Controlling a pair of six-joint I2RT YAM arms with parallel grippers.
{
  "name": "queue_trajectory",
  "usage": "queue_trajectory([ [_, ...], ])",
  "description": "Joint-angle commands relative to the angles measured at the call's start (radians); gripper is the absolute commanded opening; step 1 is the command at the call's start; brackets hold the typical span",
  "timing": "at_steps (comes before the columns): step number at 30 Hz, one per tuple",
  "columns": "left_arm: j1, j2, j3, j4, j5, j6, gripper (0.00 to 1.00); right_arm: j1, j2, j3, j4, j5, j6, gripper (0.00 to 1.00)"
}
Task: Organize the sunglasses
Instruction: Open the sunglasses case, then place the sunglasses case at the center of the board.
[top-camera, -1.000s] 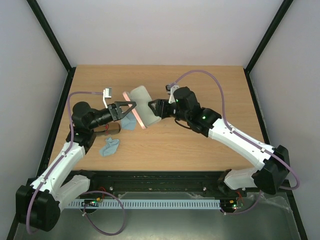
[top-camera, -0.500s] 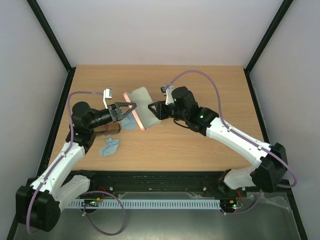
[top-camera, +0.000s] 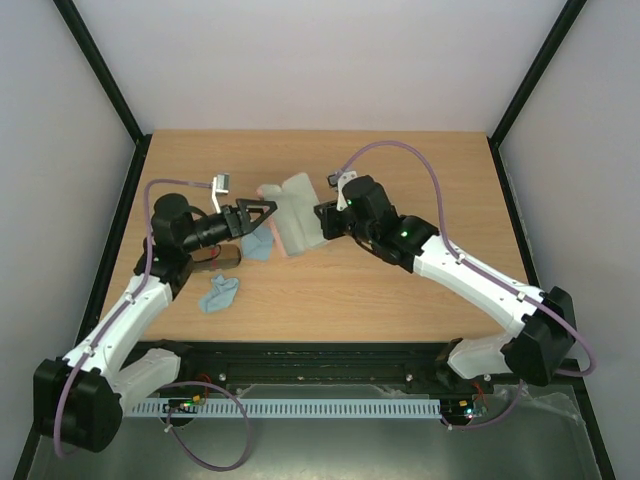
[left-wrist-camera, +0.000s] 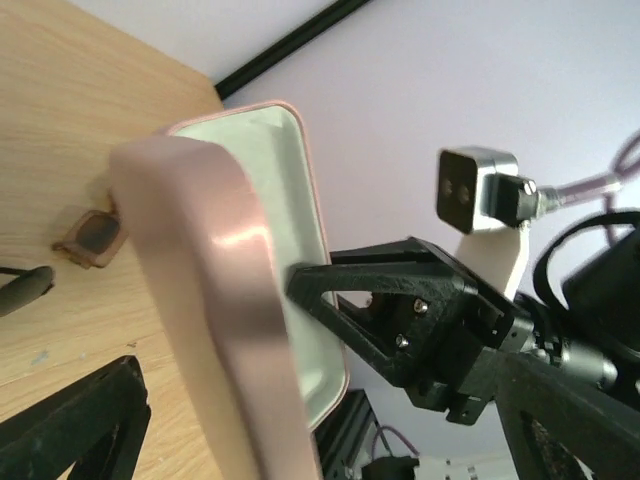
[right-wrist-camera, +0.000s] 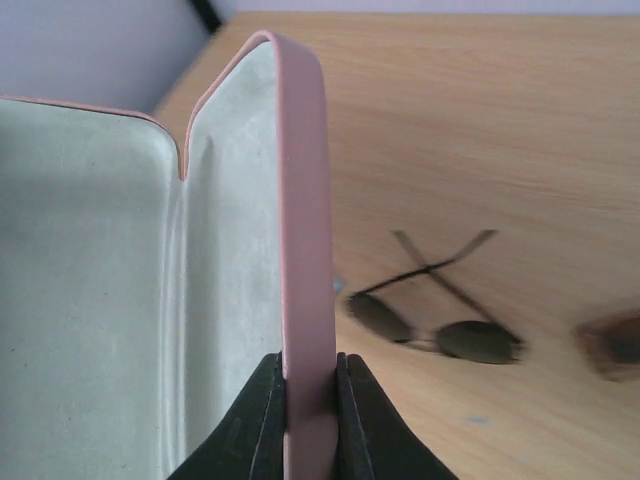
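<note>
- Your case (right-wrist-camera: 305, 200) has a glossy pink shell and rim, and its lining is pale grey-green.
- Your aviator sunglasses (right-wrist-camera: 440, 330) have thin dark wire and dark olive-brown lenses.
- Your plastic sunglasses (left-wrist-camera: 92, 237) have a reddish-brown frame with brown lenses.
- Your table (top-camera: 400, 300) is light wood with a fine streaked grain.
- Your cloth (top-camera: 218, 293) is light blue.
- Your right gripper (right-wrist-camera: 308, 370) is black.
- Both your left arm (top-camera: 130, 310) and right arm (top-camera: 470, 275) are white and black with purple cables.

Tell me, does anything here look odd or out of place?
Yes. The open pink case isn't lying flat: the right hand pinches its rim, holding it tipped up. The wire-framed sunglasses lie on the table with temples splayed and crossed, and a blue cloth sits crumpled near the left side.
</note>
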Motion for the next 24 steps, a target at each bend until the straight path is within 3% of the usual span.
queue_trajectory([
  [1,-0.001,0.048,0.071,-0.225,-0.139,0.163,0.96,-0.005,0.021,-0.009,-0.099,0.315,-0.107,0.11],
  [7,-0.036,0.177,0.099,-0.364,-0.311,0.255,0.96,-0.004,0.072,-0.082,-0.145,0.549,-0.139,0.11],
  [15,-0.152,0.394,0.149,-0.390,-0.402,0.290,0.91,-0.005,0.199,-0.176,-0.250,0.848,-0.068,0.11],
  [24,-0.174,0.472,0.170,-0.397,-0.400,0.315,0.91,-0.004,0.342,-0.186,-0.279,0.919,-0.046,0.14],
])
